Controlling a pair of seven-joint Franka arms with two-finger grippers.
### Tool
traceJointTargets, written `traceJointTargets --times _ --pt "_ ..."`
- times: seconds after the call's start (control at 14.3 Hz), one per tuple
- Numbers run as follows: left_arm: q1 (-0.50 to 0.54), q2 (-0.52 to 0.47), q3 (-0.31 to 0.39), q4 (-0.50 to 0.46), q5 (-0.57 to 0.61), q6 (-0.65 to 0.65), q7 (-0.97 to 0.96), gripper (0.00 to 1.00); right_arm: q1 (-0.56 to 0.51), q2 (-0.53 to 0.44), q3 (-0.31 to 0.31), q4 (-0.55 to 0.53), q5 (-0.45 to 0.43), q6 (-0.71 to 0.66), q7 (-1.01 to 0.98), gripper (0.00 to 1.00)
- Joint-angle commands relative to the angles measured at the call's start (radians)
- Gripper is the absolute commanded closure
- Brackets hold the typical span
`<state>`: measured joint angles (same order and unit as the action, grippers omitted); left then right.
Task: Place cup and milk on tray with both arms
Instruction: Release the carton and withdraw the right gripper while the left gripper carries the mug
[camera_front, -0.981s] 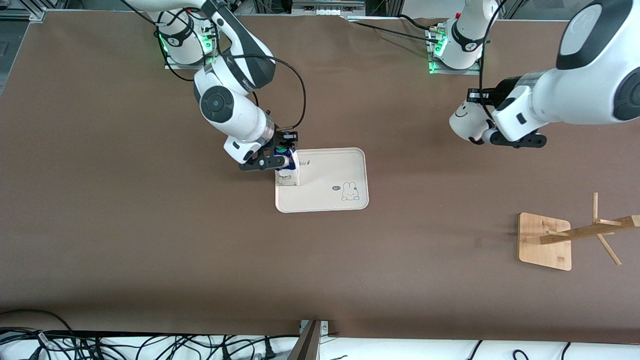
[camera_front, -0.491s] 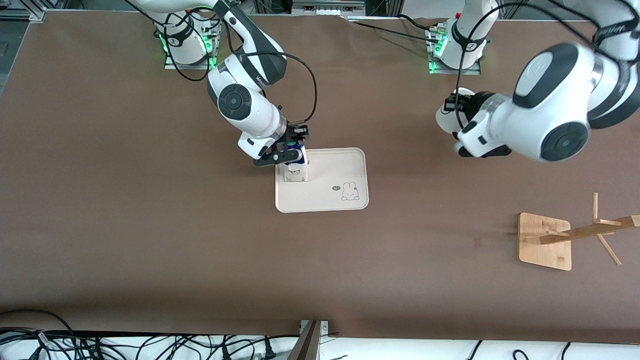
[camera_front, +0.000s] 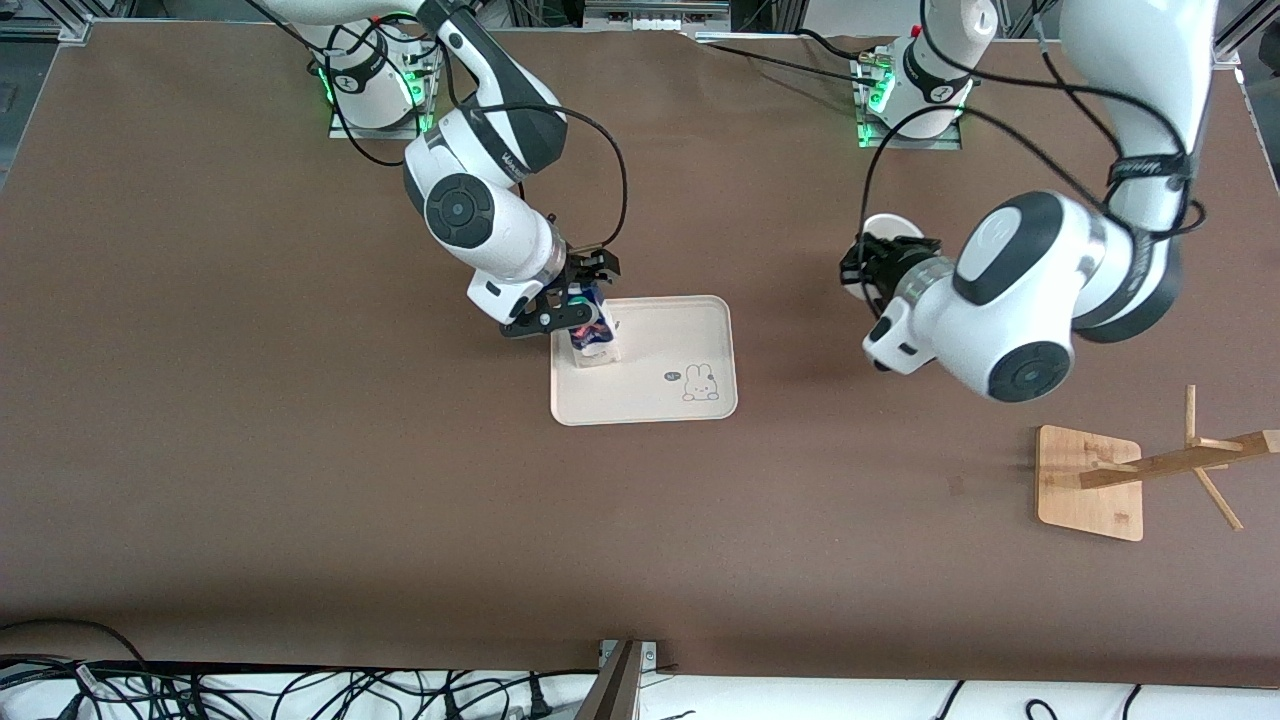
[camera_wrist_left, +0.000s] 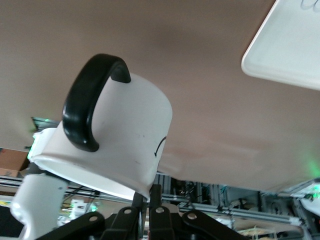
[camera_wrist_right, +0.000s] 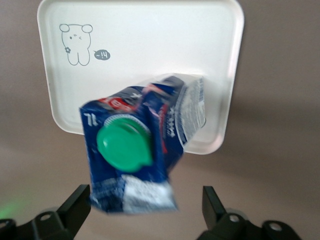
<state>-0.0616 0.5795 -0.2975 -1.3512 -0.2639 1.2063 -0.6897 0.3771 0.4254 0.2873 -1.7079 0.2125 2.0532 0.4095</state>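
Front view: the right gripper (camera_front: 578, 312) stands over the corner of the tray (camera_front: 690, 325) toward the right arm's end of the bench (camera_front: 300, 450), with the milk (camera_front: 592, 338) between its open fingers, the carton's base apparently on or just above the tray floor and leaning; the left gripper (camera_front: 872, 270) carries the cup (camera_front: 882, 232) in the air over bare bench, well apart from the tray, toward the left arm's end. A wooden rack (camera_front: 1095, 480) lies nearer the camera at that same end. The step in hand is judged to be setting down the milk, with the cup in transit; the carton has been let go, and next the cup must travel over the tray's free half (the part with the bunny drawing). Left wrist view: the left gripper (camera_wrist_left: 146, 202) pinches the cup's (camera_wrist_left: 125, 135) rim, black handle (camera_wrist_left: 90, 100) uppermost, a curved black stroke visible on the side; the tray's corner (camera_wrist_left: 285, 55) shows apart. Right wrist view: the right gripper (camera_wrist_right: 145, 202) is spread, its fingers (camera_wrist_right: 75, 205) clear of the milk (camera_wrist_right: 145, 150), which tilts over the tray's (camera_wrist_right: 150, 45) edge. Readable marks: "1L" beside the green cap (camera_wrist_right: 125, 142); other print is blurred.
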Motion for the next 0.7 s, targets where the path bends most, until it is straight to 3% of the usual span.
traceJointTargets --times 0.0,0.28,0.63 --pt "-0.040 0.103 -0.003 0.124 -0.044 0.030 -0.108 1.00 -0.004 -0.001 -0.032 0.134 -0.004 -0.160 -0.008 0.00" --pt "-0.078 0.155 -0.003 0.122 -0.141 0.136 -0.209 1.00 -0.004 -0.091 -0.132 0.241 -0.004 -0.327 -0.008 0.00" --pt "-0.161 0.219 -0.003 0.124 -0.189 0.364 -0.309 1.00 -0.004 -0.129 -0.252 0.384 -0.039 -0.527 -0.014 0.00"
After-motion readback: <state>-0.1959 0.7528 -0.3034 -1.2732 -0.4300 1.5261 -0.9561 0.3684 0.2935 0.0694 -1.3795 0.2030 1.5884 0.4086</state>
